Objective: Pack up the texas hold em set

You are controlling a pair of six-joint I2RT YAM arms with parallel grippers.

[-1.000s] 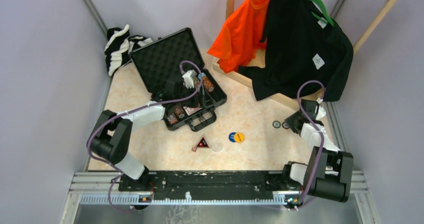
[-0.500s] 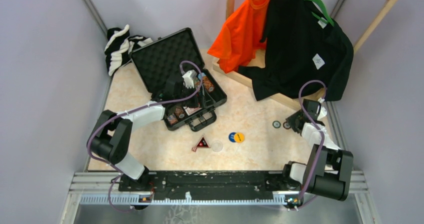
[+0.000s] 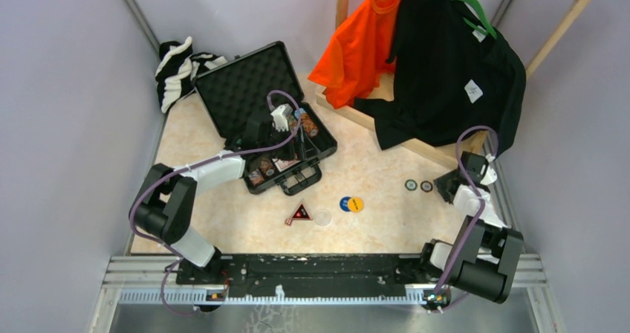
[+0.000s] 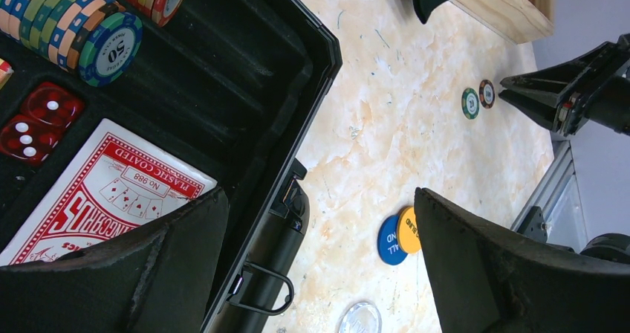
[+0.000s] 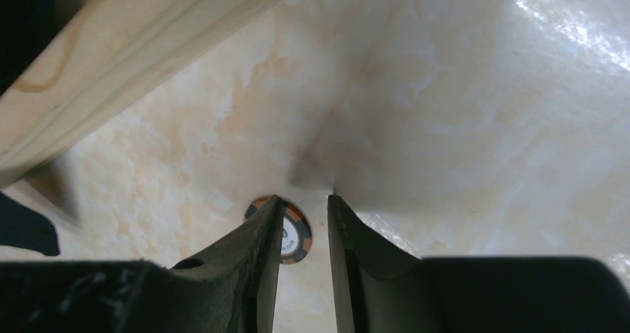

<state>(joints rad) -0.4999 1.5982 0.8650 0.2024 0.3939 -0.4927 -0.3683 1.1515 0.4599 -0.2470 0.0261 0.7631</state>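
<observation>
The black briefcase lies open, holding rows of poker chips, red dice and the red card deck. My left gripper hovers open over its front edge, holding nothing. On the table lie a blue disc overlapped by a yellow disc, a clear disc and the black-red triangle. Two loose chips lie to the right. My right gripper is low beside the orange-rimmed chip, jaws narrowly apart with nothing between them.
A wooden rack base runs just beyond the right gripper, carrying an orange shirt and a black shirt. A striped cloth is bunched at the back left. Walls close in on both sides.
My right gripper has shifted slightly to the right, still low beside the two loose chips, which stay on the table. The left arm has not moved.
</observation>
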